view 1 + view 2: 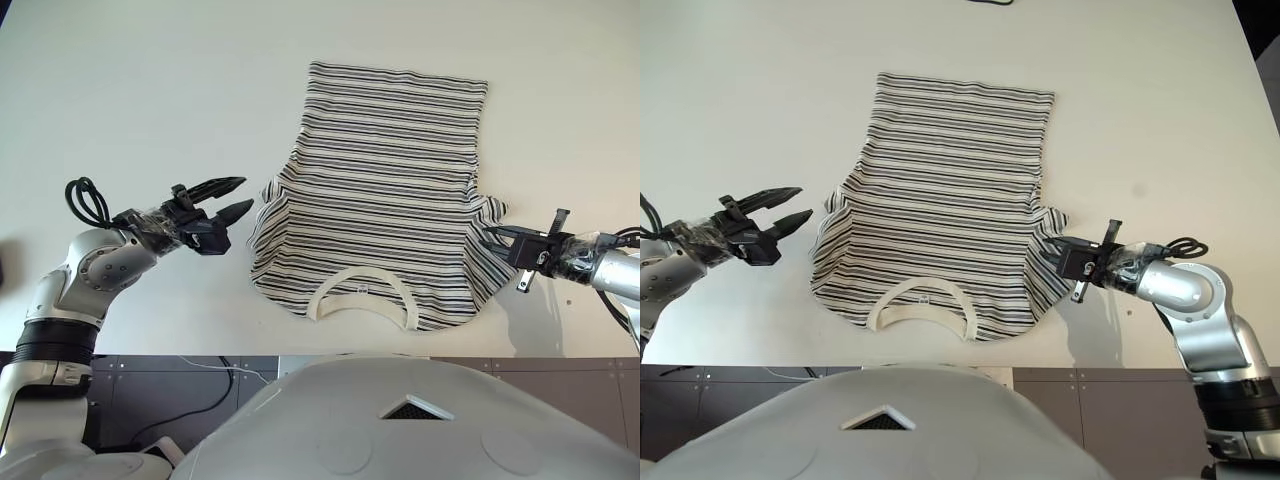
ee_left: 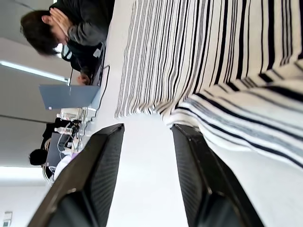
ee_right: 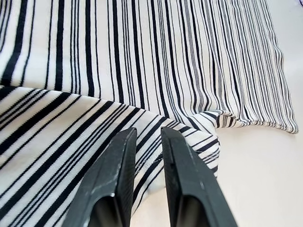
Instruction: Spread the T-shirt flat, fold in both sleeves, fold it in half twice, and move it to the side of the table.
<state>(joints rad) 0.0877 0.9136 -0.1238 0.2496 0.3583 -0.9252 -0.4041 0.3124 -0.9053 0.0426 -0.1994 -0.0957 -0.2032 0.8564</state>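
A black-and-white striped T-shirt [image 1: 380, 190] lies on the white table [image 1: 150, 80], its cream collar [image 1: 362, 295] nearest me and its hem far away. Both sleeves are bunched in against the body. My left gripper [image 1: 246, 193] is open just left of the left sleeve [image 1: 272, 192], with bare table between its fingers [image 2: 109, 161]. My right gripper [image 1: 1052, 243] sits at the edge of the right sleeve [image 1: 490, 210]. Its fingers [image 3: 118, 170] stand a narrow gap apart over the rumpled striped cloth [image 3: 71, 127].
The table's front edge [image 1: 150, 352] runs close below the collar. White tabletop stretches wide to the left of the shirt and beyond its hem. A dark cable end [image 1: 990, 2] lies at the far edge.
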